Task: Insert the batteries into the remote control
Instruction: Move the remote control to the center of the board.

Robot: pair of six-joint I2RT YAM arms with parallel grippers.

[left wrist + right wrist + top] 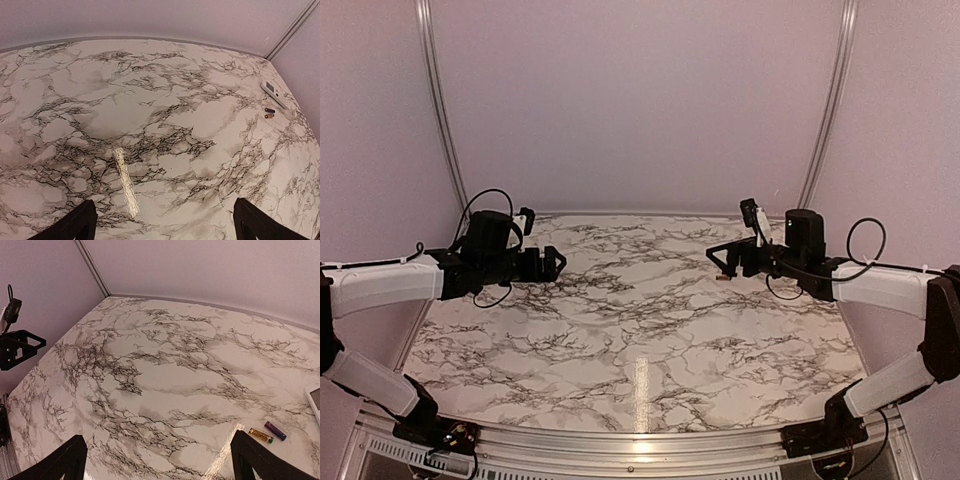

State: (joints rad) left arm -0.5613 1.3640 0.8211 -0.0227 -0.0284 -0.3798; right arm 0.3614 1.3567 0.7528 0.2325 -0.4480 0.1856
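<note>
Over the surface, top view: batteries just visible here, so a careless drop by the right gripper could scatter them; left gripper hovers opposite, both forearms level.
Left wrist view: jaws spread wide, empty; remote control lies far right by the wall, batteries just beside it.
Right wrist view: jaws wide open, empty; batteries lie near and look ready to roll if nudged.

Top view looks forward over the table; wrist views face inward, sharing batteries.
</note>
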